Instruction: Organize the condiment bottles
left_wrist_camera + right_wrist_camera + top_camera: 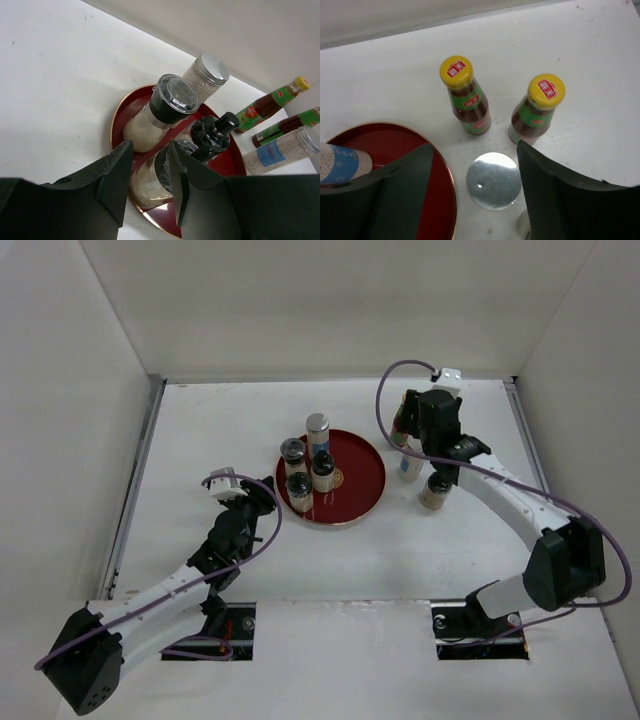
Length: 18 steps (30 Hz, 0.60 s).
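Observation:
A round red tray holds a silver-lidded spice jar, two black-lidded jars and a small dark-capped bottle. My left gripper is open and empty at the tray's left rim. In the left wrist view its fingers frame the nearest jar without touching it. My right gripper is open, right of the tray, above a silver-lidded jar. Two red sauce bottles with yellow caps stand just beyond that jar.
Another pale jar with a dark lid stands on the table right of the tray. The tray's rim lies close to the left of my right gripper. White walls close in the table at the back and on both sides.

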{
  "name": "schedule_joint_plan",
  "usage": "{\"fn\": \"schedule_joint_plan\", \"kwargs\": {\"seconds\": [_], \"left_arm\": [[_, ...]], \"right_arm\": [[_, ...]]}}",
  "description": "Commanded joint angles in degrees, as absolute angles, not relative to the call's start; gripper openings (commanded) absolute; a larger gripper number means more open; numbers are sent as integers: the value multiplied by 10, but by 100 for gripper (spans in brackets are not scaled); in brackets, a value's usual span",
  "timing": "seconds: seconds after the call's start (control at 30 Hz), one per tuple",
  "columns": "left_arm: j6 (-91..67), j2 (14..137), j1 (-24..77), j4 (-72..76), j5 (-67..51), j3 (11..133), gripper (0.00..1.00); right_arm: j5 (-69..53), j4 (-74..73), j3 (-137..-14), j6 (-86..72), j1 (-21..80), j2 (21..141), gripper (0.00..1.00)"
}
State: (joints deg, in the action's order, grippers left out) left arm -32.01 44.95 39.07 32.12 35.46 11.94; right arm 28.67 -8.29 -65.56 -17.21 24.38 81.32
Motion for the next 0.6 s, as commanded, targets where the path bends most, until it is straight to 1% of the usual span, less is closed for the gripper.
{"fn": "schedule_joint_plan", "kwargs": {"seconds": [0.0, 0.03, 0.1, 0.23, 0.33, 0.43, 0.57], "left_arm": [[-337, 450, 385, 357, 343, 113, 33], [-338, 448, 385, 357, 340, 112, 34], [-338, 447, 381, 358, 340, 111, 34], [-347, 443, 370, 358, 334, 105, 34], [-349, 443, 367, 359, 330, 104, 34], [-350, 455, 363, 361, 329, 105, 34], [-352, 455, 361, 364, 321, 105, 35]], "right_arm": [[278, -37, -722, -127, 239, 854, 72], [277, -37, -736, -123, 234, 869, 68], [266, -33, -758, -123, 228, 894, 66], [249, -32, -808, -122, 212, 948, 69], [248, -37, -836, -121, 204, 979, 69], [249, -39, -859, -120, 198, 1002, 68], [245, -46, -881, -120, 196, 1029, 63]]}}
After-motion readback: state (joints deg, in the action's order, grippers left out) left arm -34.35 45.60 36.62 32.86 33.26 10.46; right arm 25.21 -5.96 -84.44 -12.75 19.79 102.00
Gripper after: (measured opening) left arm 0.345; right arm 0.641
